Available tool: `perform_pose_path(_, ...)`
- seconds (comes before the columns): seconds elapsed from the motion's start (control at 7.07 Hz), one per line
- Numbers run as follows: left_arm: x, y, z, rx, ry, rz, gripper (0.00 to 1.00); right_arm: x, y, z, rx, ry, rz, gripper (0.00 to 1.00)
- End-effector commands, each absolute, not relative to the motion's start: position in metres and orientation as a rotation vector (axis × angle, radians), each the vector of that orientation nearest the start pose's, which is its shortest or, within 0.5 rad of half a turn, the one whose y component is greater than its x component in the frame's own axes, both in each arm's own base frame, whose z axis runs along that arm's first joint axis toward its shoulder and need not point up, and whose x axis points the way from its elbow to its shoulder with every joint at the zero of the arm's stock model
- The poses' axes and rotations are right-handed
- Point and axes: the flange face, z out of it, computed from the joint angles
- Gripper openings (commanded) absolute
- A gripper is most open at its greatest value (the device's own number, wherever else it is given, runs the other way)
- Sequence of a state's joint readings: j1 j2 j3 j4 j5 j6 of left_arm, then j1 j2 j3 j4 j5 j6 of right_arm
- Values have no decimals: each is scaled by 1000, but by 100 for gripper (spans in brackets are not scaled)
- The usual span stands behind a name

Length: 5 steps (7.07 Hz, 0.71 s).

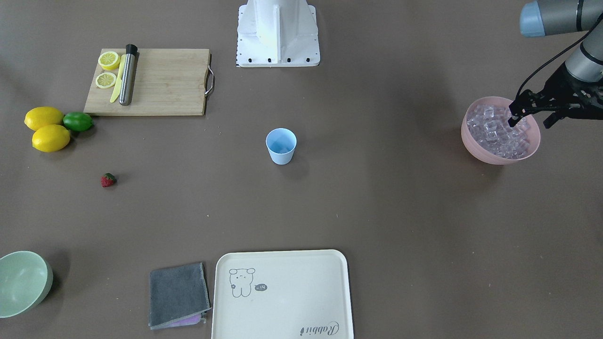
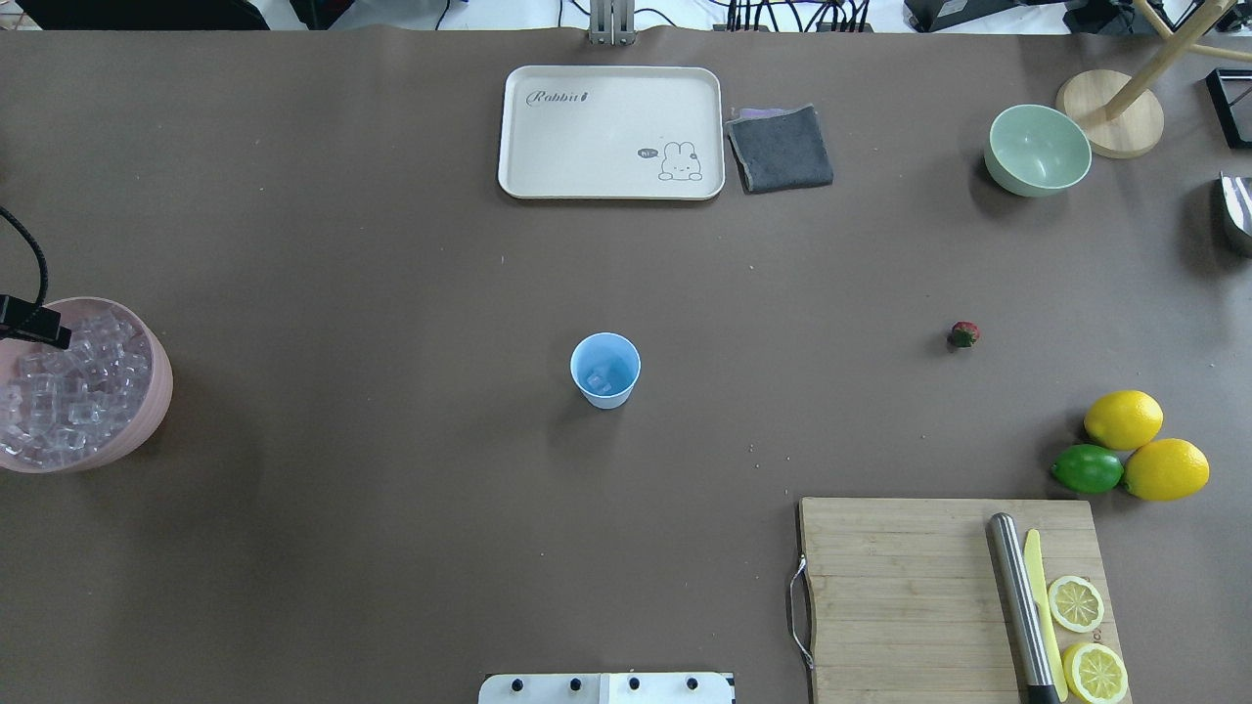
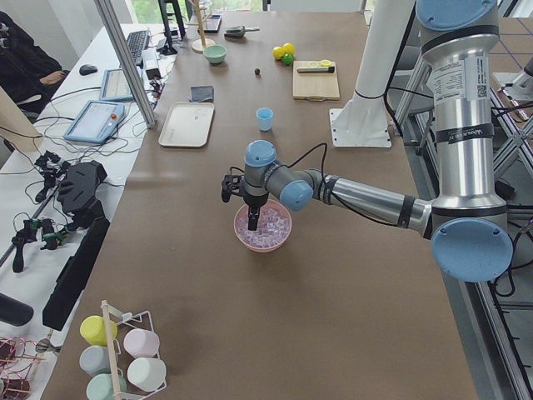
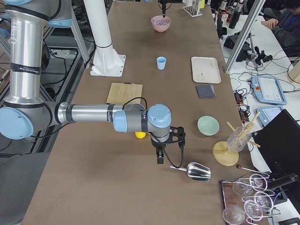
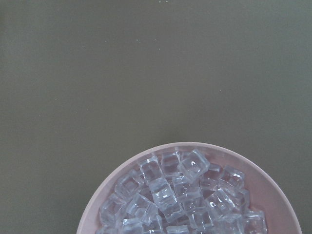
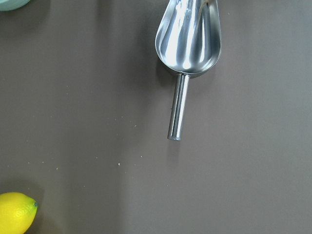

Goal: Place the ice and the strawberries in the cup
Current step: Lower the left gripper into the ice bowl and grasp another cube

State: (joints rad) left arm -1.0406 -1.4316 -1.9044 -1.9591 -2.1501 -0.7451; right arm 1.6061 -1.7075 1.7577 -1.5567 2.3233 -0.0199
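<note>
The light blue cup (image 1: 281,146) stands upright mid-table, with a few clear cubes in it in the overhead view (image 2: 605,370). A pink bowl (image 1: 490,157) at the table's left end is heaped with ice (image 1: 494,134), which also shows in the left wrist view (image 5: 180,195). My left gripper (image 1: 513,120) points down with its tips at the ice; it is open. The strawberry (image 1: 108,180) lies alone on the table's right half. My right gripper (image 4: 160,159) hangs above a steel scoop (image 6: 187,39); I cannot tell its state.
A cutting board (image 1: 165,82) holds lemon halves, a yellow knife and a steel muddler. Two lemons (image 1: 47,129) and a lime (image 1: 77,121) lie beside it. A cream tray (image 1: 282,292), grey cloth (image 1: 179,294) and pale green bowl (image 1: 21,282) sit along the far edge.
</note>
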Motion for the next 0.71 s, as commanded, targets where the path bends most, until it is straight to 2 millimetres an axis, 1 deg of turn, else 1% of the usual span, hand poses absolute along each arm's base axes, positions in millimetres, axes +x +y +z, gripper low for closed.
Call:
perform_pose_path(0.0, 195, -423, 520, 104, 762, -43, 98, 80, -436, 628, 87, -754, -11, 100)
perform_pose_path(0.28, 205, -417, 532, 92, 733, -31, 96, 80, -436, 627, 88, -754, -12, 100)
perform_pose_path(0.42, 207, -417, 542, 77, 721, -31, 77, 80, -436, 626, 89, -754, -13, 100)
perform_pose_path(0.57, 209, -416, 542, 74, 722, -27, 68, 80, -436, 627, 88, -752, -12, 100)
